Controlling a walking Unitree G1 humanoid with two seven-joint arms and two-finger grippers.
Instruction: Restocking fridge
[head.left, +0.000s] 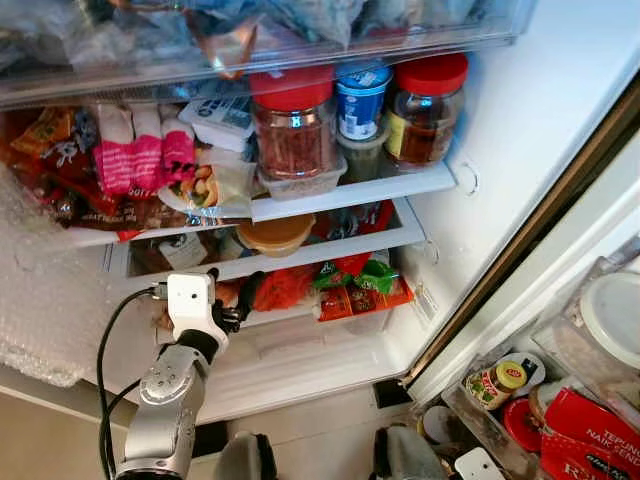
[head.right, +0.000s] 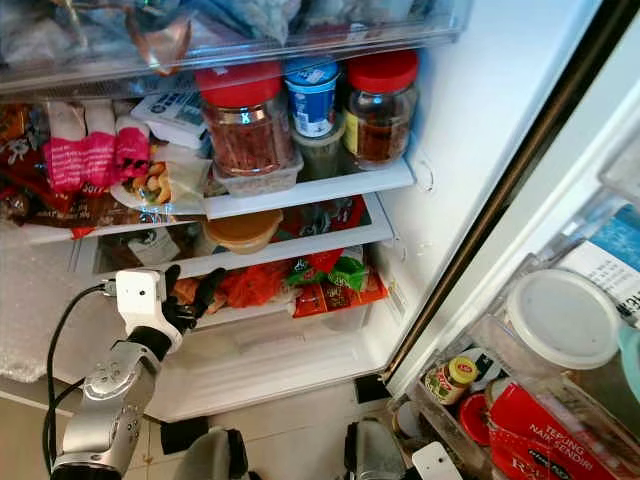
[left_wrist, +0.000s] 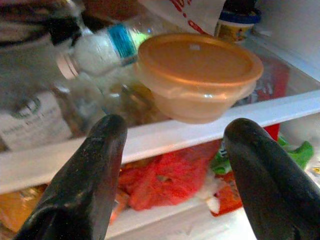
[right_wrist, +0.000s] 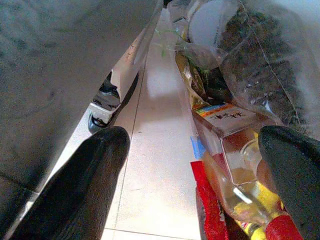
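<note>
**A:** What is on the left of the open fridge (head.left: 500, 130)?

**B:** The left gripper (head.left: 243, 298) reaches in at the front edge of the lower shelf (head.left: 330, 250). Its two black fingers (left_wrist: 95, 170) are spread wide with nothing between them.

**A:** What is it pointed at?

**B:** In the left wrist view, an orange-lidded tub (left_wrist: 199, 75) sits straight ahead and a little above the gripper, at the front edge of that shelf. It is round, so it has no long axis to line up with. A red bag (left_wrist: 167, 177) lies just below the shelf edge, in the drawer level underneath, between the fingers' line of sight.

**A:** Which arm is nearer to the tub?

**B:** The left, clearly. I judge that the move turns on this: the tub lies forward and slightly up from the open fingers, near but not touching.

**A:** And further right?

**B:** On the shelf above stand a red-lidded jar (head.left: 293, 125), a blue-lidded tub (head.left: 360, 100) and a second red-lidded jar (head.left: 427, 97). The right gripper (right_wrist: 195, 190) hangs low beside the door bins, fingers wide apart and empty, over a clear bottle (right_wrist: 240, 175) and the floor (right_wrist: 155, 150).
</note>
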